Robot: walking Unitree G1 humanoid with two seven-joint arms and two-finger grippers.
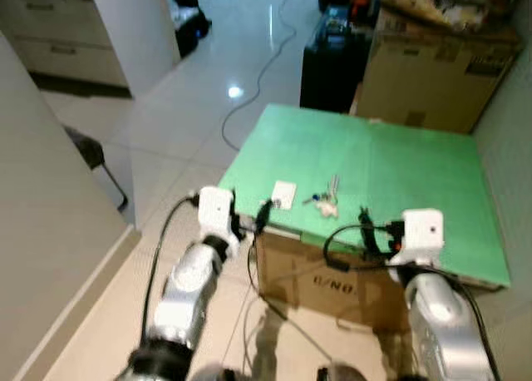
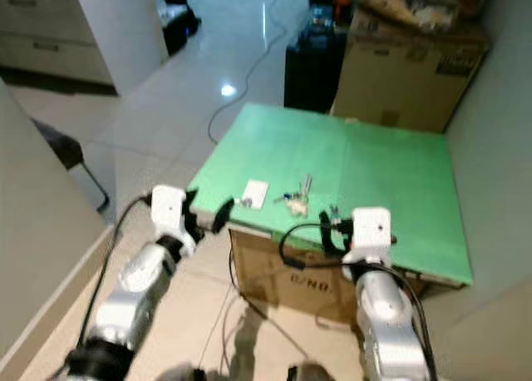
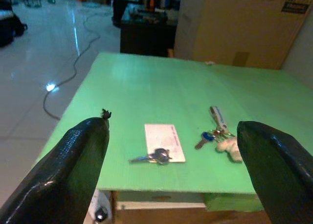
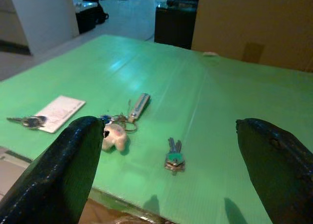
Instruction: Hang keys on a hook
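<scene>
So both arms are up at the near edge of the green tabletop (image 1: 399,165), which sits on a cardboard box (image 1: 332,285). The left pincer (image 3: 171,180) is spread wide open with nothing in it, pointed at a white card (image 3: 164,142) that has a small key (image 3: 151,157) lying on its edge. The right pincer (image 4: 171,180) is released too, fingers far apart. Just right of the card is a key bunch (image 4: 122,126) with a pale charm and a strap, and a small bunch of keys, one green-headed, lies beside that. All of it is flat on the tabletop, untouched.
</scene>
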